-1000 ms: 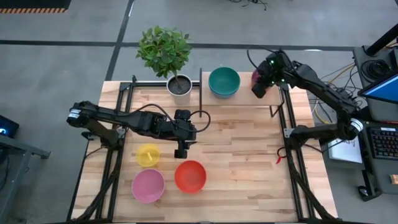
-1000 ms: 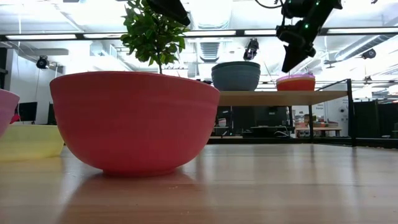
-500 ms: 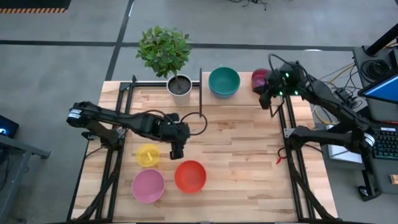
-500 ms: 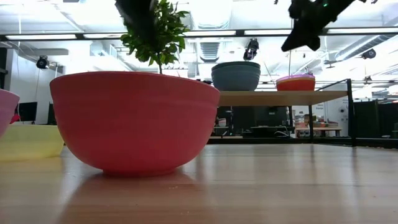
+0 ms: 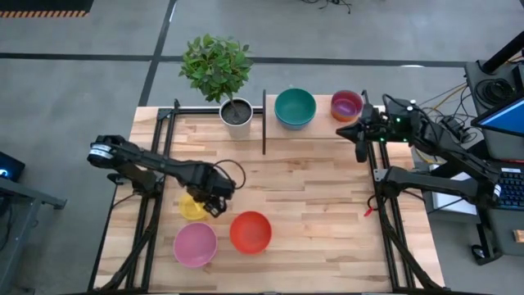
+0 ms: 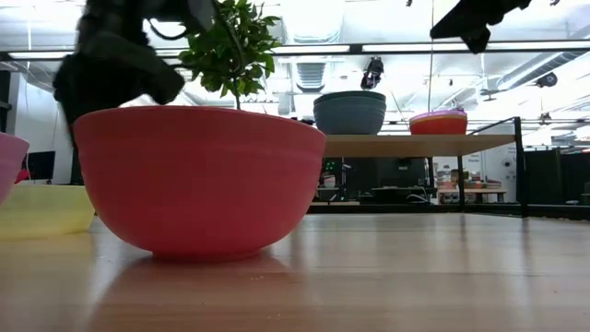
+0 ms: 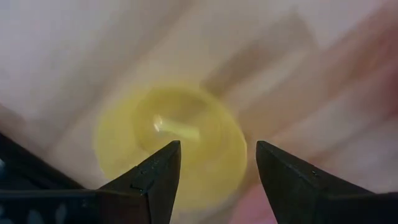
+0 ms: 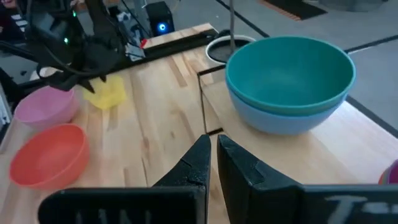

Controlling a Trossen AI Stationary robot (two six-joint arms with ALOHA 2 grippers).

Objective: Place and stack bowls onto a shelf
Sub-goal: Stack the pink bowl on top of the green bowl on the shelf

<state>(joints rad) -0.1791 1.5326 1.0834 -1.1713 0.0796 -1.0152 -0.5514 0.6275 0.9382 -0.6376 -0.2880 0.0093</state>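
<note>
My left tool [image 7: 214, 171], fingers spread, hangs right over the small yellow plastic bowl [image 5: 194, 205] on the surface beside the larger red bowl [image 5: 250, 232]. Looks like the pickup step: drop, straddle the rim, pinch. Right tool [image 8: 211, 162], fingers nearly pressed together, holds nothing, waiting by the raised light-wood shelf [image 5: 321, 131] carrying the teal-on-blue stack [image 5: 295, 107].

My overhead camera looked straight down on the whole table [image 5: 311, 205] and both my arms. The low camera sat at tabletop height, facing level toward the shelf [image 6: 415, 140], very close to the red bowl [image 6: 198, 180], which the overhead also caught. My left wrist camera pointed down, close over the yellow bowl [image 7: 180, 146]. My right wrist camera faced across the table, sharing the teal bowl [image 8: 289, 71] and red bowl with the overhead.
</note>
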